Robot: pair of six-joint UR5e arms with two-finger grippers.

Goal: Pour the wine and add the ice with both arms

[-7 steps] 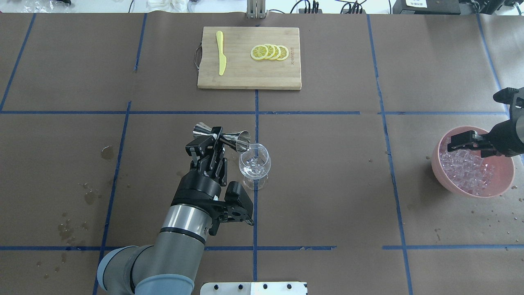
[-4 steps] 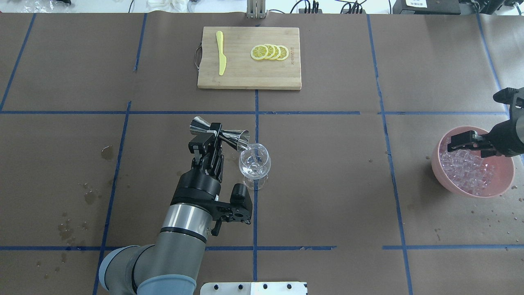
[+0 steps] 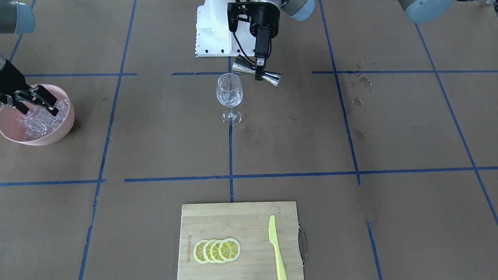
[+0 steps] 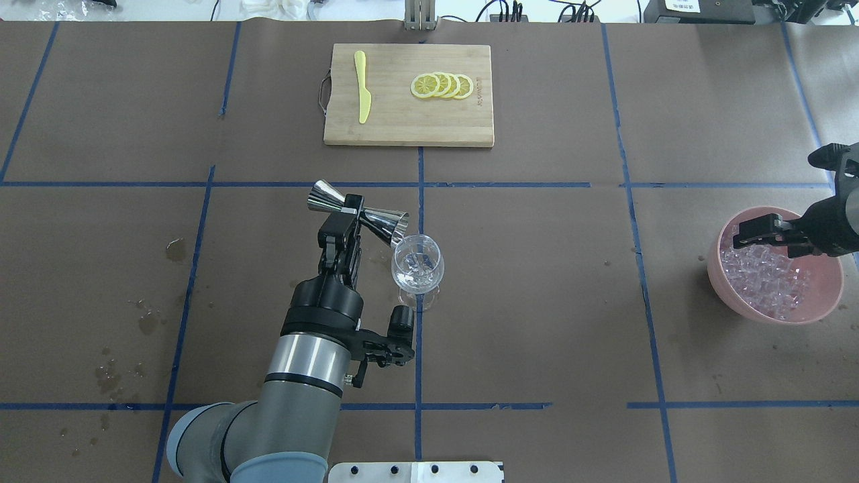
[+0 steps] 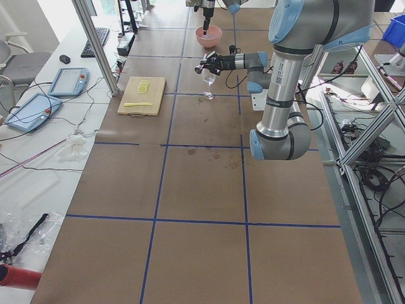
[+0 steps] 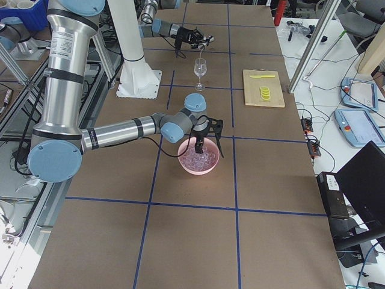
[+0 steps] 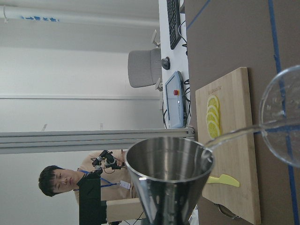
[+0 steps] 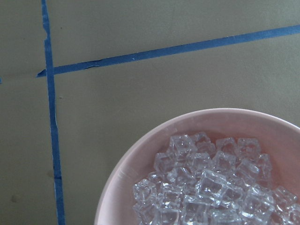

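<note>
My left gripper (image 4: 343,216) is shut on the waist of a steel double-cone jigger (image 4: 382,222). The jigger lies tilted on its side with its mouth at the rim of a clear wine glass (image 4: 417,268) near the table's centre. In the left wrist view a thin clear stream runs from the jigger (image 7: 168,183) into the glass (image 7: 281,122). My right gripper (image 4: 757,236) is open and empty, hovering over the left rim of a pink bowl (image 4: 728,298) heaped with ice (image 4: 765,278). The right wrist view shows the ice (image 8: 211,183) close below.
A wooden cutting board (image 4: 402,124) at the far middle carries lemon slices (image 4: 443,85) and a yellow knife (image 4: 363,86). Wet spots (image 4: 176,249) mark the paper on the left. The white pedestal base (image 3: 210,35) stands on the near side of the glass.
My left wrist has rolled further, turning the gripper edge-on and shifting the jigger's free end up and left while its mouth stays at the glass rim. The right arm has not moved.
</note>
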